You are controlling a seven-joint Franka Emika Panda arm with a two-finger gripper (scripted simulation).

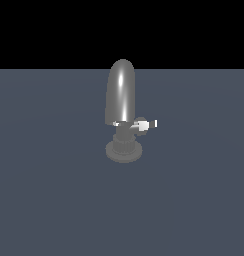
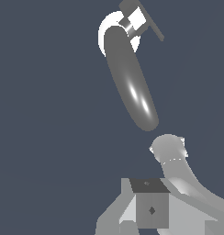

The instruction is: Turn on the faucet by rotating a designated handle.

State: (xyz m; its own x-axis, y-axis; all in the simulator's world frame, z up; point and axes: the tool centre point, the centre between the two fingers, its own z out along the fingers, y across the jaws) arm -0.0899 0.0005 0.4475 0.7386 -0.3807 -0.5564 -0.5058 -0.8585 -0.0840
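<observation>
Slate-blue floor (image 1: 49, 200) carrying the faucet (image 1: 122, 95), upright; its handle (image 1: 146, 125) points toward the exterior view's right. Jaws' state cannot be told.

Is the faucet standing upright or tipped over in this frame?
Upright. In the exterior view the faucet sits on its round base with the spout arching over toward the camera, and the handle sticks out sideways toward that view's right.

you see the tall grey bullet-shaped metal faucet (image 1: 121, 95) glossy, with a bright streak down its smooth spout; at its foot the round base looks ribbed and duller. beneath it, the slate-blue floor (image 1: 44, 200) looks flat and matt.
</observation>
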